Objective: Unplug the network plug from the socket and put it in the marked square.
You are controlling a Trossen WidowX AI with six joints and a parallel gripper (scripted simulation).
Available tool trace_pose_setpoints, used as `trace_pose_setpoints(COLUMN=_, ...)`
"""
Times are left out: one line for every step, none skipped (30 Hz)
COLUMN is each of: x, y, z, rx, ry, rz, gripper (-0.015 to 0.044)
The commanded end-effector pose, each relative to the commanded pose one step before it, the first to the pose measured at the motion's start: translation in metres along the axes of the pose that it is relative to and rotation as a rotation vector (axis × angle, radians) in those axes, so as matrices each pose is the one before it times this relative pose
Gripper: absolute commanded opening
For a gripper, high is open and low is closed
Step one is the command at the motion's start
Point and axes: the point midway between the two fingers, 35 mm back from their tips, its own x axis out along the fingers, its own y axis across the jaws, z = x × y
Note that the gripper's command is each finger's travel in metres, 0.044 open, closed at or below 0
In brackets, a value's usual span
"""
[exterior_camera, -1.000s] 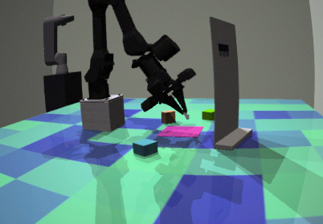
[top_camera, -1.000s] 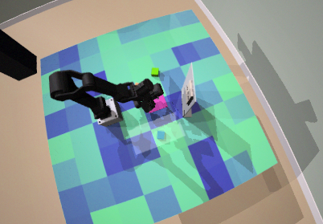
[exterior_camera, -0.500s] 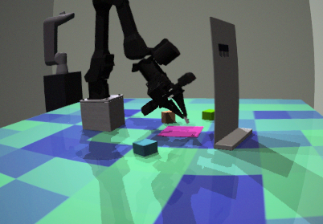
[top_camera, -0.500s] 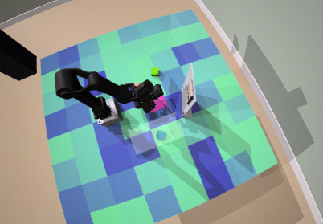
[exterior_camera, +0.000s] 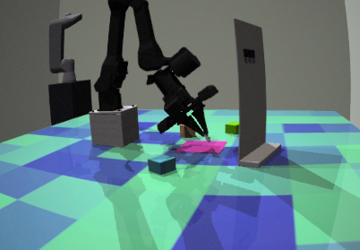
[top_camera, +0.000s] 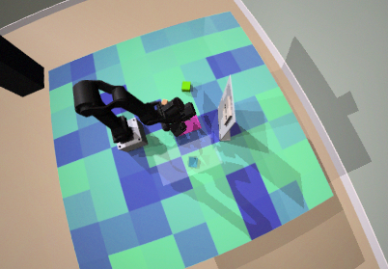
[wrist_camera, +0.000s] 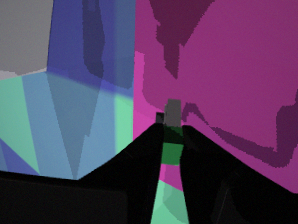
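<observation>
Pincer: my black pincer (wrist_camera: 172,137) grasps the small grey network plug (wrist_camera: 173,112).
Position: low over the flat magenta marked square (exterior_camera: 202,147), ready for setting down.

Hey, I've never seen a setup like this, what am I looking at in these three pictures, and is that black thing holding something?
The black machine is a robot arm bolted to a grey block. At its end is a gripper, two fingers that pinch together.

One picture looks down from above, one looks across the table from the side, and one comes from a camera on the arm's wrist, peering between the fingers.

On the checkered blue and green table stand an upright grey panel with small dark sockets near its top, a pink marked square, and small green, teal and brown blocks.

The gripper is shut on a small grey plug, seen at the fingertips in the wrist picture, with its tip low over the pink square. Whether the plug touches the table I cannot tell.
</observation>
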Motion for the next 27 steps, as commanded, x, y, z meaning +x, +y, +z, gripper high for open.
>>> trace_pose_setpoints(x=0.00196, y=-0.00600, z=0.00062, rx=-0.0038, ry=-0.00357, rz=-0.00961, gripper=0.0000)
trace_pose_setpoints(x=0.00053, y=-0.00058, z=0.00000, rx=0.0000, ry=0.00000, rz=-0.00003, gripper=0.0000)
trace_pose_setpoints(x=0.00053, y=-0.00058, z=0.00000, rx=0.0000, ry=0.00000, rz=-0.00003, gripper=0.0000)
trace_pose_setpoints(x=0.00053, y=-0.00058, z=0.00000, rx=0.0000, ry=0.00000, rz=-0.00004, gripper=0.0000)
trace_pose_setpoints(x=0.00052, y=-0.00058, z=0.00000, rx=0.0000, ry=0.00000, rz=-0.00004, gripper=0.0000)
trace_pose_setpoints(x=0.00052, y=-0.00059, z=0.00000, rx=0.0000, ry=0.00000, rz=-0.00004, gripper=0.0000)
trace_pose_setpoints(x=0.00051, y=-0.00059, z=0.00000, rx=0.0000, ry=0.00000, rz=-0.00004, gripper=0.0000)
trace_pose_setpoints(x=0.00051, y=-0.00059, z=0.00000, rx=0.0000, ry=0.00000, rz=-0.00004, gripper=0.0000)
trace_pose_setpoints(x=0.00042, y=-0.00049, z=0.00000, rx=0.0000, ry=0.00000, rz=-0.00003, gripper=0.0000)
trace_pose_setpoints(x=0.00025, y=-0.00030, z=0.00000, rx=0.0000, ry=0.00000, rz=-0.00002, gripper=0.0000)
trace_pose_setpoints(x=0.00006, y=0.00015, z=-0.00003, rx=0.0000, ry=0.00000, rz=0.00002, gripper=0.0000)
trace_pose_setpoints(x=0.00015, y=0.00024, z=-0.00006, rx=0.0000, ry=0.00000, rz=0.00003, gripper=0.0000)
trace_pose_setpoints(x=0.00027, y=0.00027, z=-0.00009, rx=0.0000, ry=0.00001, rz=0.00003, gripper=0.0000)
trace_pose_setpoints(x=0.00032, y=0.00021, z=-0.00010, rx=0.0000, ry=0.00001, rz=0.00003, gripper=0.0000)
trace_pose_setpoints(x=0.00033, y=0.00012, z=-0.00009, rx=0.0000, ry=0.00001, rz=0.00002, gripper=0.0000)
trace_pose_setpoints(x=0.00033, y=0.00005, z=-0.00009, rx=0.0000, ry=0.00001, rz=0.00002, gripper=0.0000)
trace_pose_setpoints(x=0.00032, y=0.00000, z=-0.00010, rx=0.0000, ry=0.00001, rz=0.00001, gripper=0.0000)
trace_pose_setpoints(x=0.00030, y=-0.00006, z=-0.00010, rx=0.0000, ry=0.00001, rz=0.00000, gripper=0.0000)
trace_pose_setpoints(x=0.00029, y=-0.00011, z=-0.00009, rx=0.0000, ry=0.00001, rz=0.00000, gripper=0.0000)
trace_pose_setpoints(x=0.00029, y=-0.00014, z=-0.00009, rx=0.0000, ry=0.00001, rz=0.00000, gripper=0.0000)
trace_pose_setpoints(x=0.00029, y=-0.00017, z=-0.00009, rx=0.0000, ry=0.00001, rz=-0.00001, gripper=0.0000)
trace_pose_setpoints(x=0.00030, y=-0.00018, z=-0.00010, rx=0.0000, ry=0.00001, rz=-0.00001, gripper=0.0000)
trace_pose_setpoints(x=0.00030, y=-0.00018, z=-0.00010, rx=0.0000, ry=0.00001, rz=-0.00001, gripper=0.0000)
trace_pose_setpoints(x=0.00040, y=-0.00023, z=-0.00013, rx=0.0000, ry=0.00001, rz=-0.00001, gripper=0.0000)
trace_pose_setpoints(x=-0.00129, y=0.00108, z=-0.00020, rx=0.0000, ry=0.00351, rz=0.00229, gripper=0.0000)
trace_pose_setpoints(x=0.00000, y=0.00000, z=0.00000, rx=0.0000, ry=0.00000, rz=0.00000, gripper=0.0000)
trace_pose_setpoints(x=0.00000, y=0.00000, z=0.00000, rx=0.0000, ry=0.00000, rz=0.00000, gripper=0.0000)
